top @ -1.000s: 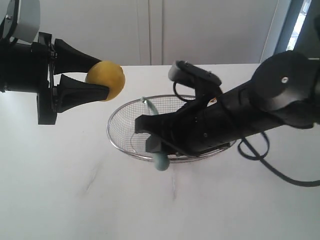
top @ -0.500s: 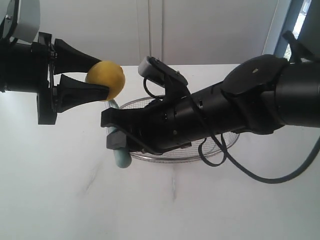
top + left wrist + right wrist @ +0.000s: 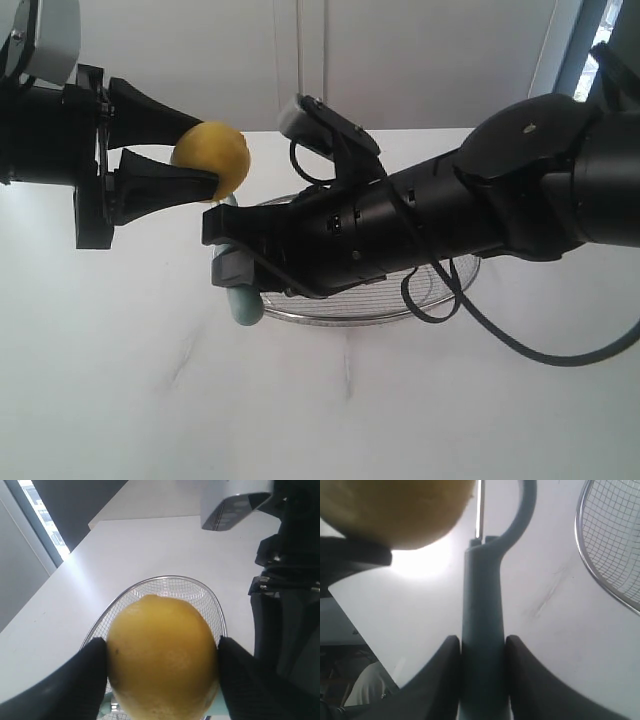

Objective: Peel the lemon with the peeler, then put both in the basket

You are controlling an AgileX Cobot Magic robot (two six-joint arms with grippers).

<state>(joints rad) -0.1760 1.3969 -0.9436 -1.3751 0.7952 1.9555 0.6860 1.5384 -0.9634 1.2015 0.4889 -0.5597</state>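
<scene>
silver mesh basket (image 3: 340,317) near right pincer (image 3: 225,255) clenched on peeler (image 3: 243,305); left pincer (image 3: 200,150) clamps lemon (image 3: 225,155).

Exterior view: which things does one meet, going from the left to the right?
In order: left pincer → lemon → basket. The peeler hangs just below the lemon, so its place is unclear.

A white table (image 3: 150,400) spread from three to nine o'clock; pale wall panels (image 3: 400,60) stood at twelve, a window (image 3: 605,25) at two.

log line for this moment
left jaws: shut on lemon | right jaws: shut on peeler, by lemon | basket: on table
</scene>
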